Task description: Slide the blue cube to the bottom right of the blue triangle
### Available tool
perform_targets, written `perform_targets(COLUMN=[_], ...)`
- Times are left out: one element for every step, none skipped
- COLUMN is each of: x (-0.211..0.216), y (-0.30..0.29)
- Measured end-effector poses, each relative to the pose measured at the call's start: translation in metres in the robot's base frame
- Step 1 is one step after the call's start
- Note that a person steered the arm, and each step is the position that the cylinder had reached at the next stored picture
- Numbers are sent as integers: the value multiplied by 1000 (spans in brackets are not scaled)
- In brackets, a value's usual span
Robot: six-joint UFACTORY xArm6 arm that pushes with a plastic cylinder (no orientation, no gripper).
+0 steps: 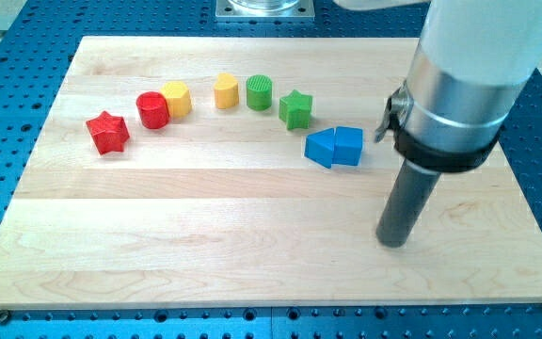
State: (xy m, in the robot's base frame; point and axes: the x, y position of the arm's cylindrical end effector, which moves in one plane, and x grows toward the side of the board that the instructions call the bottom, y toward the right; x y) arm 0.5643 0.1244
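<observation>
**Tip Standing Clear of the Blue Pair, Toward the View's Bottom Right**

The arm ended in a plain dark rod and carried no gripper, so nothing was clasped or held. My tip (393, 241) rested on the wooden board (252, 254) in its right-hand part, toward the view's bottom. It touched no block.

The blue cube (348, 146) lay toward the view's top left of my tip, apart from it. The cube sat immediately to the view's right of the blue triangle (319, 149), with the two in contact or very nearly so; a gap could not be made out. Both stood at about the same height in the view, the cube level with the triangle and not below it.

The remaining blocks formed a loose arc across the upper part of the board. From the view's left these were:

1. a red star (108, 133);
2. a red cylinder (152, 110), touching the next block;
3. a yellow block (177, 98), its shape hard to make out;
4. a second yellow block (226, 91), of similar form;
5. a green cylinder (260, 92);
6. a green star (296, 109), nearest the blue triangle, toward its upper left.

The board rested on a blue perforated table (7, 141).
</observation>
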Motion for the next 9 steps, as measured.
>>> perform_targets(x=[-6,-45,-59,-96,-114,-118,-118,-92,-4], y=[-55,-64,-63,-66,-71,-71,-55,-54,-47])
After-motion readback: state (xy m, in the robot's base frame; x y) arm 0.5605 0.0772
